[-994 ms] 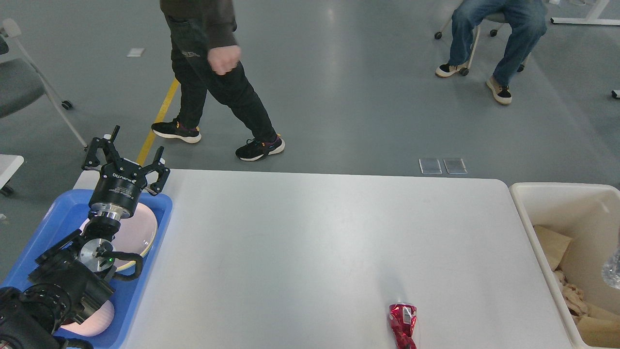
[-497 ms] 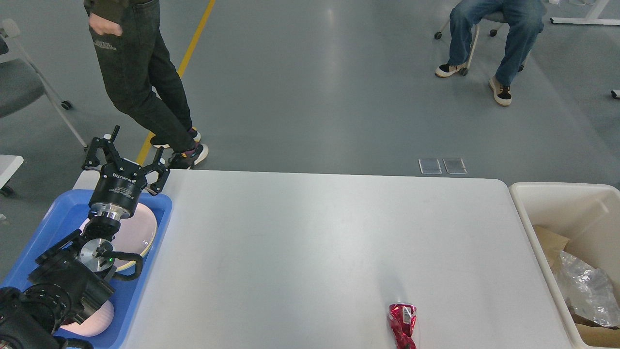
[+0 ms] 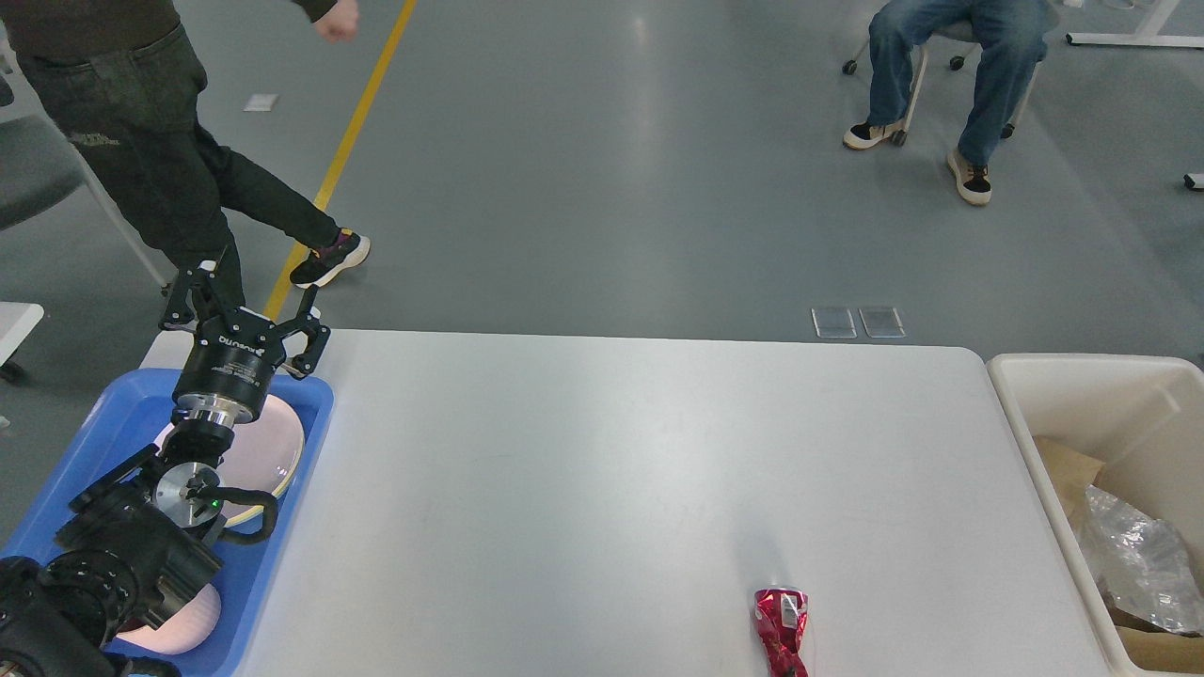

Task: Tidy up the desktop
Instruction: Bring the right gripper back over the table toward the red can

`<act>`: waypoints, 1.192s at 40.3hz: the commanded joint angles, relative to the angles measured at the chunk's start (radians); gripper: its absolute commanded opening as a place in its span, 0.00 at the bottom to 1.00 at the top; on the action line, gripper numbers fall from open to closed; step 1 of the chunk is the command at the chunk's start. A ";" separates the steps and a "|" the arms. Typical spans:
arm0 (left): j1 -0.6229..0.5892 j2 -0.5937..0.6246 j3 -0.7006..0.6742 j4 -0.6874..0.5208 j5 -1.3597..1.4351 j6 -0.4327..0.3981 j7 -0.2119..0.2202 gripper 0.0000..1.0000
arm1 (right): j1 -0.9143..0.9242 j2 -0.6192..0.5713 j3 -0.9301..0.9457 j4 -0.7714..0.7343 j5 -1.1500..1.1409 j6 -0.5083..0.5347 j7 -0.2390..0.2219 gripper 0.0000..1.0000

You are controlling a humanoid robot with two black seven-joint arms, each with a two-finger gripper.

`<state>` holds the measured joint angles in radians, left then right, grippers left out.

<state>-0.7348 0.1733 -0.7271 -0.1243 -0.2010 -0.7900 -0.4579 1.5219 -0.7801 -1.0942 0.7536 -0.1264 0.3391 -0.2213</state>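
Note:
The white desktop [image 3: 602,470] fills the middle of the head view. A crushed red can [image 3: 782,630] lies on it near the front edge, right of centre. My left gripper [image 3: 243,303] is open and empty, held above the far end of the blue tray [image 3: 122,404] at the table's left side. The tray holds a pink plate [image 3: 268,447] under my arm and another pink dish [image 3: 183,625] at the front. My right gripper is out of view.
A cream bin [image 3: 1035,414] with brown paper and clear plastic [image 3: 1133,559] stands off the table's right edge. A person in black [image 3: 150,160] walks beyond the far left corner. A seated person [image 3: 950,66] is at the back right.
The walking person has moved leftward behind the table. A clear plastic piece has dropped and settled in the cream bin. My left arm has not moved.

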 commanded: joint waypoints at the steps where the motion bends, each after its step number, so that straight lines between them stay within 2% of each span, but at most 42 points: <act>1: 0.000 0.000 0.000 0.000 0.000 0.000 0.001 0.96 | 0.159 0.027 -0.039 0.087 0.062 0.167 0.000 1.00; 10: 0.000 0.000 0.000 0.000 0.000 0.000 0.001 0.96 | 0.310 0.159 -0.151 0.148 0.254 0.356 0.000 1.00; 19: 0.000 0.000 0.000 0.000 0.000 0.000 -0.001 0.96 | 0.477 0.450 -0.289 0.144 0.409 0.362 0.002 1.00; 29: 0.000 0.000 0.000 0.000 0.000 0.000 0.001 0.96 | 0.561 0.711 -0.283 0.138 0.623 0.365 0.000 1.00; 40: 0.000 0.000 0.000 0.000 0.000 0.000 0.001 0.96 | 0.583 0.699 -0.237 0.164 0.654 0.394 -0.001 1.00; 46: 0.000 0.000 0.000 0.000 0.000 0.000 0.001 0.96 | 0.618 0.670 -0.239 0.315 0.607 0.367 -0.001 1.00; 48: 0.000 0.000 0.000 0.000 0.000 0.000 0.001 0.96 | 0.633 0.667 -0.231 0.386 0.547 0.322 0.000 1.00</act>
<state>-0.7348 0.1733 -0.7271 -0.1243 -0.2009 -0.7900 -0.4575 2.1272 -0.1038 -1.3342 1.0249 0.4979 0.7152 -0.2227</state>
